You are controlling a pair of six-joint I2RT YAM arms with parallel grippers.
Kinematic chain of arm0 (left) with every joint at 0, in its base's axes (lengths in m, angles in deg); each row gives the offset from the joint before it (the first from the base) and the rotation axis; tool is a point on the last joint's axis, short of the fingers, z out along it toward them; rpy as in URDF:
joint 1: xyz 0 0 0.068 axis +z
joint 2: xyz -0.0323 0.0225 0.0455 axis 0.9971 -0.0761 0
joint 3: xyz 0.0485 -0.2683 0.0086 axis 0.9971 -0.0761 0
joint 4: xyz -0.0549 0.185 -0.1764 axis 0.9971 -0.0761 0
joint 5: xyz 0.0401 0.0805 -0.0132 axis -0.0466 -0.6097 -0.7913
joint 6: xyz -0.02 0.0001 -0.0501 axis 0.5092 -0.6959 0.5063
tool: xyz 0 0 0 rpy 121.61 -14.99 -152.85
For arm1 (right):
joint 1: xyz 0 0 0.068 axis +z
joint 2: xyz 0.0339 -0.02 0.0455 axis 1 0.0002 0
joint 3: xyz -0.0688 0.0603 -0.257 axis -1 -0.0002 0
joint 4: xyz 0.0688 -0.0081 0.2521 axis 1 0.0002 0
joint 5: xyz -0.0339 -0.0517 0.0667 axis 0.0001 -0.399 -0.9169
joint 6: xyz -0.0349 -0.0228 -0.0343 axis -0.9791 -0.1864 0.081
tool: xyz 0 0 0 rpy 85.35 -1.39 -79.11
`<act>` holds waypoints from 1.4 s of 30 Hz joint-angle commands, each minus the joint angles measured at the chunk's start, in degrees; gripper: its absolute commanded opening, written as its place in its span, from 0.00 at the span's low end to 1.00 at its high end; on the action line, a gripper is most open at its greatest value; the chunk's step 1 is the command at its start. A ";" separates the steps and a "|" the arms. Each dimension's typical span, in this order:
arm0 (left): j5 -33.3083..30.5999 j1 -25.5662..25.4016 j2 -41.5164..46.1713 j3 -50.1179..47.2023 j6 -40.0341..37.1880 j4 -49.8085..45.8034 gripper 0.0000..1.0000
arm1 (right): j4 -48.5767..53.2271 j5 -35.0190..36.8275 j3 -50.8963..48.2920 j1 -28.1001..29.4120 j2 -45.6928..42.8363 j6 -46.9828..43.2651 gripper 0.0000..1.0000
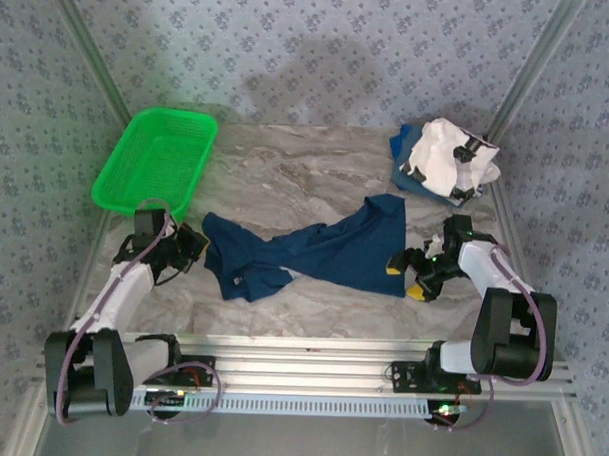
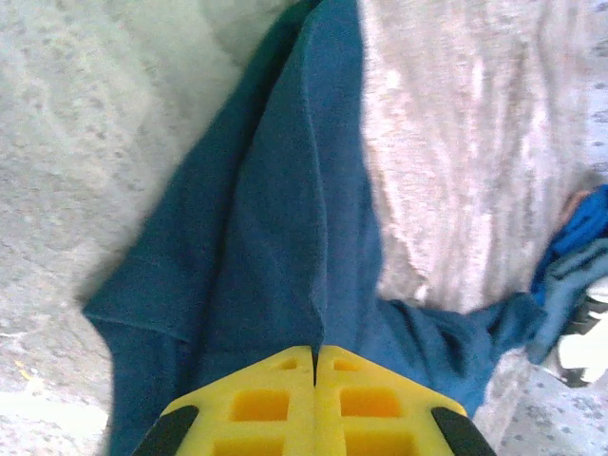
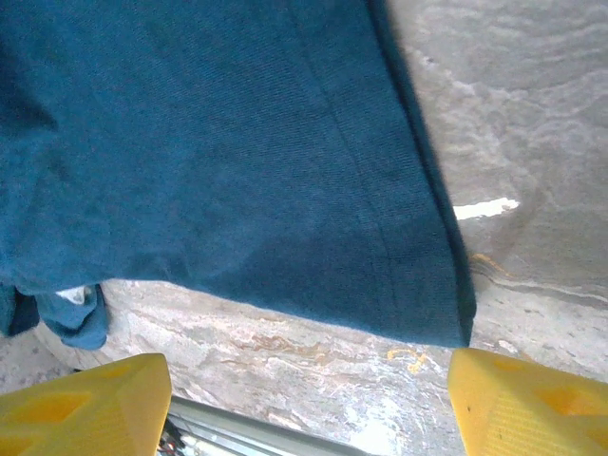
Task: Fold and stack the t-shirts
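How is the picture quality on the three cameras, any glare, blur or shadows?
Top external: even light, sharp, soft shadows on the back wall. Left wrist: table washed out at left, shirt slightly soft. Right wrist: white glare streak on the table beside the shirt's hem, weave crisp, yellow fingers soft at the bottom.

A table top (image 1: 316,173) with a grey-and-cream marble pattern is enclosed on three sides by walls (image 1: 291,37) covered in a pale blue-grey floral print. Two slanted metal posts (image 1: 93,61) are seen at the back corners. Silver aluminium rails (image 1: 310,353) are laid along the near edge. Soft shadows are cast on the back wall, and a bright glint (image 3: 484,207) is reflected off the marble.
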 commanded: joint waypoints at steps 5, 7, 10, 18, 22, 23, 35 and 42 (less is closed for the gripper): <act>1.70 0.04 5.52 2.67 -1.02 -4.00 0.00 | -2.37 1.51 -2.81 -0.13 0.50 5.73 0.73; 1.59 -0.02 6.16 3.09 -0.85 -4.20 0.00 | -3.46 1.58 -3.64 0.19 1.06 7.00 0.71; 1.81 0.01 6.74 3.75 -0.75 -4.05 0.00 | -5.71 1.30 -4.91 0.64 2.13 9.13 0.67; 1.72 0.00 5.30 1.83 -2.25 -12.51 0.27 | -8.82 3.36 -4.86 3.19 4.75 12.20 0.63; 0.00 0.00 6.71 -0.95 -2.53 -15.34 0.53 | -10.13 5.03 -4.69 4.18 7.72 13.10 0.49; 0.66 0.04 6.51 -1.67 -2.22 -14.51 0.53 | -11.90 5.35 -4.60 4.18 8.35 13.39 0.43; -3.15 -1.29 5.48 -4.65 0.45 -10.42 0.61 | -12.22 7.56 -3.54 4.25 9.59 11.91 0.00; -7.62 -10.44 -5.93 8.53 -10.35 -17.93 0.63 | -12.25 7.87 -3.73 4.32 9.74 11.37 0.00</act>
